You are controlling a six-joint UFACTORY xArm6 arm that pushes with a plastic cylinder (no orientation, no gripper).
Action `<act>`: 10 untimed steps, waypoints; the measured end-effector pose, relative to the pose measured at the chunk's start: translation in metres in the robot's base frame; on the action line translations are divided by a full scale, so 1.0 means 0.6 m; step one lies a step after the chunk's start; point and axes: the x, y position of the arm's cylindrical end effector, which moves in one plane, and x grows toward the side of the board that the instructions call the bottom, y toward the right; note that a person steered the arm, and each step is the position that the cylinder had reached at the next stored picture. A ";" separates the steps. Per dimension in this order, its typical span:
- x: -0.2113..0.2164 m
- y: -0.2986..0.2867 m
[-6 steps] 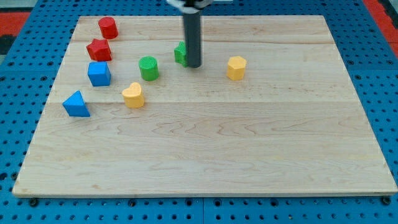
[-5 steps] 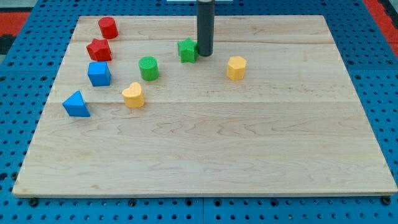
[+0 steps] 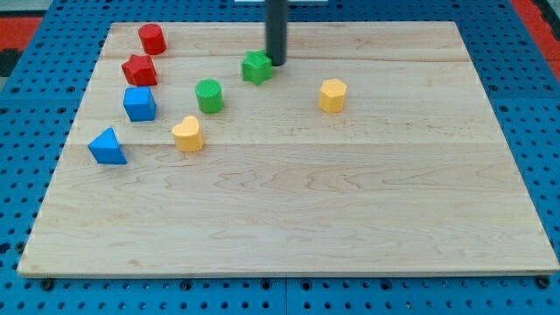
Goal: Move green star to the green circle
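Observation:
The green star point(image 3: 256, 67) lies on the wooden board near the view's top centre. The green circle point(image 3: 209, 95) stands a short way down and to the view's left of it, with a gap between them. My tip point(image 3: 276, 63) is at the star's upper right edge, touching or nearly touching it. The rod rises straight up out of the view's top.
A red cylinder point(image 3: 152, 39) and a red star point(image 3: 139, 70) sit at the upper left. A blue cube point(image 3: 139, 104) and a blue triangle point(image 3: 108, 146) lie below them. A yellow heart point(image 3: 187, 134) is below the green circle. A yellow hexagon point(image 3: 332, 95) is right of centre.
My tip has moved from the star's right side up toward the view's top, now at its upper right. The green star has shifted slightly to the left and up.

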 end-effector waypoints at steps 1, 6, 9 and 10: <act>0.023 0.071; -0.068 -0.123; 0.021 -0.236; 0.027 -0.237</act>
